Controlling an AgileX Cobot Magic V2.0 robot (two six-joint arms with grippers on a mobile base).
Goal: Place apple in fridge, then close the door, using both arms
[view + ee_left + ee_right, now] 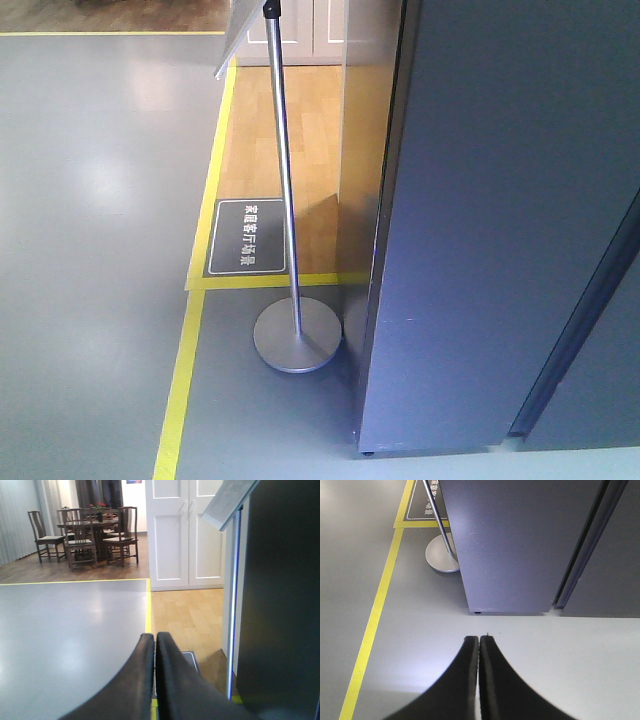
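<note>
Judging from the dark fridge [500,220] standing upright and shut before me, I'm at the very start or the very end. Both my left gripper [154,639] and right gripper [479,641] are pressed together, empty. No apple shows; the next move needs it found.

Dark grey fridge [500,200], yellow floor tape [180,370], silver stand [297,335]
</note>
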